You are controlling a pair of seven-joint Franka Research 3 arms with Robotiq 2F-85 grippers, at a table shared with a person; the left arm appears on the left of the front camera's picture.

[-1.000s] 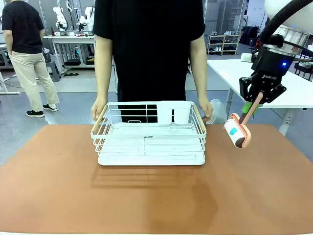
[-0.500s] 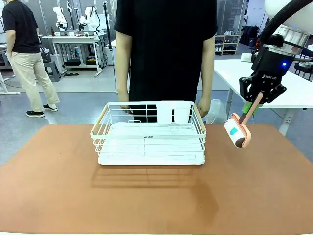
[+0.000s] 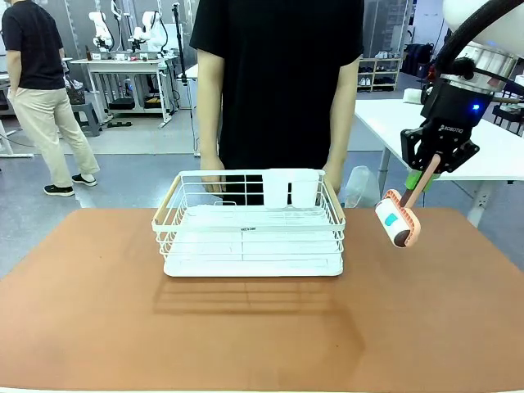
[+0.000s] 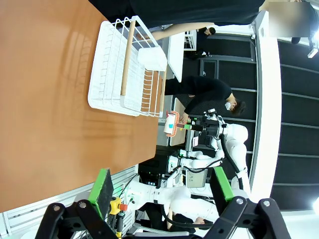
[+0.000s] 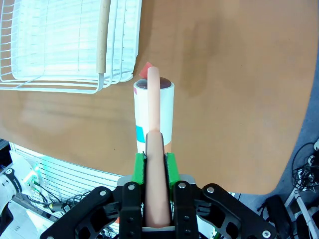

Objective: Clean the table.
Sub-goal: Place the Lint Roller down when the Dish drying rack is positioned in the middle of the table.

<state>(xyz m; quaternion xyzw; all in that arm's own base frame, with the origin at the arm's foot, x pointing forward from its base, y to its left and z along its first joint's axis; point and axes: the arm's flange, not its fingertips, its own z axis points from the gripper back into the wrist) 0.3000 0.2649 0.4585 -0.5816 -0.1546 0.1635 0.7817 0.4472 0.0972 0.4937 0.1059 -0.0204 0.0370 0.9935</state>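
Right gripper (image 3: 427, 175) is clamped on the lint roller (image 3: 396, 219) handle, above the counter (image 3: 98, 311) at right. Left gripper (image 4: 162, 191) stands apart. Roller: light, rigid; sticky drum. Counter: smooth, hard; white rack (image 3: 250, 223) at centre

Left of my lint roller (image 3: 397, 223) the dish rack (image 3: 249, 223) blocks; table (image 3: 426, 311) below lies open.

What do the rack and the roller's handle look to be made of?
Rack: white coated wire, going by its thin grid bars, with pale wooden side rails. Roller handle: smooth matte peach plastic, probably; the right gripper is clamped on it.
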